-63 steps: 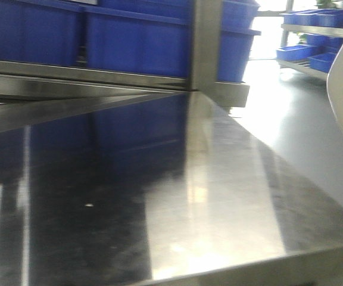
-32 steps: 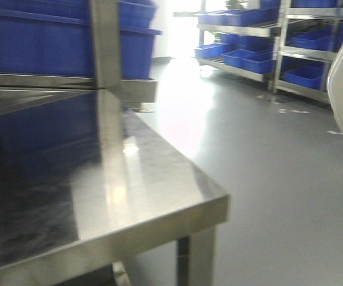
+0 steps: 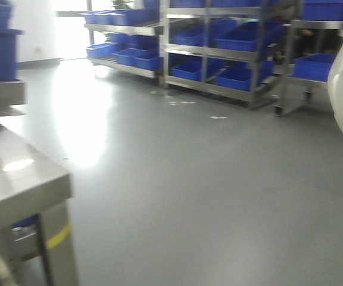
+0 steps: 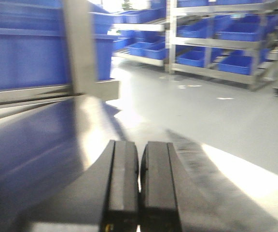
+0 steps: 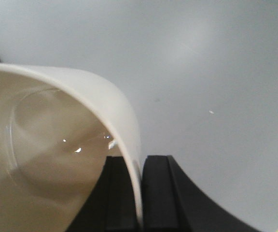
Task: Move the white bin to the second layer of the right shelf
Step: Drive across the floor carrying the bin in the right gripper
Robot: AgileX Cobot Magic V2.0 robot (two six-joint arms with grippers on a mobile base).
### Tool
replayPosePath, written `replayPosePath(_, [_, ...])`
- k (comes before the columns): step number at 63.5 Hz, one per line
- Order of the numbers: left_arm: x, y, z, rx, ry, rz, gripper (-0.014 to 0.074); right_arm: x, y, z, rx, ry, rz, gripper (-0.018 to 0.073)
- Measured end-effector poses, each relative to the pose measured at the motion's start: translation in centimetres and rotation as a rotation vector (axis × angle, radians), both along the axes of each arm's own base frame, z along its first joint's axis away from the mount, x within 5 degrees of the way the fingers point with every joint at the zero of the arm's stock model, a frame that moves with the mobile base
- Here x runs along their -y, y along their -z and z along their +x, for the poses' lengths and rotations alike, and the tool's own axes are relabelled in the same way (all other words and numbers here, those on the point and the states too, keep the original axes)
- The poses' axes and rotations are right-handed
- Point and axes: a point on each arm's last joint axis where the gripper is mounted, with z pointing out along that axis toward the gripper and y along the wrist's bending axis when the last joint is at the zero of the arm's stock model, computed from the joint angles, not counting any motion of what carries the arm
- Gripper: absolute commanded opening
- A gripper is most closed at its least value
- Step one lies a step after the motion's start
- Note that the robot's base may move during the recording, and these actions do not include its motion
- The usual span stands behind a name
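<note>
Right pincer [image 5: 141, 166] clamped on the white bin [image 5: 57, 140]; left pincer [image 4: 139, 150] pressed together.

The right pincer's black fingers [image 5: 160, 193] pinch the bin's wall, one inside and one outside, holding the tub over the grey floor [image 5: 201, 72]. In the front view the bin shows at the 3 o'clock edge. The left pincer reaches forward, low above the steel worktop [image 4: 37, 145]. Steel racks [image 3: 219, 53] of blue crates [image 3: 237, 74] stand at 12 to 1 o'clock, well apart from the bin.
</note>
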Motion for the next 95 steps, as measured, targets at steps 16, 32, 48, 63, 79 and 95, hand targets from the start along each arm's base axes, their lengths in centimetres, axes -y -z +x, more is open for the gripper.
replayPosePath(16, [0.00, 0.00, 0.00, 0.000, 0.000, 0.000, 0.0085, 0.00, 0.00, 0.00, 0.000, 0.000, 0.000, 0.0048])
replayPosePath(32, [0.00, 0.00, 0.00, 0.000, 0.000, 0.000, 0.0085, 0.00, 0.00, 0.00, 0.000, 0.000, 0.000, 0.0048])
replayPosePath(48, [0.00, 0.00, 0.00, 0.000, 0.000, 0.000, 0.0085, 0.00, 0.00, 0.00, 0.000, 0.000, 0.000, 0.0048])
replayPosePath(63, [0.00, 0.00, 0.00, 0.000, 0.000, 0.000, 0.0085, 0.00, 0.00, 0.00, 0.000, 0.000, 0.000, 0.0048])
replayPosePath(79, [0.00, 0.00, 0.00, 0.000, 0.000, 0.000, 0.0085, 0.01, 0.01, -0.03, -0.002, 0.001, 0.000, 0.0048])
replayPosePath(95, [0.00, 0.00, 0.00, 0.000, 0.000, 0.000, 0.0085, 0.01, 0.01, -0.03, -0.002, 0.001, 0.000, 0.0048])
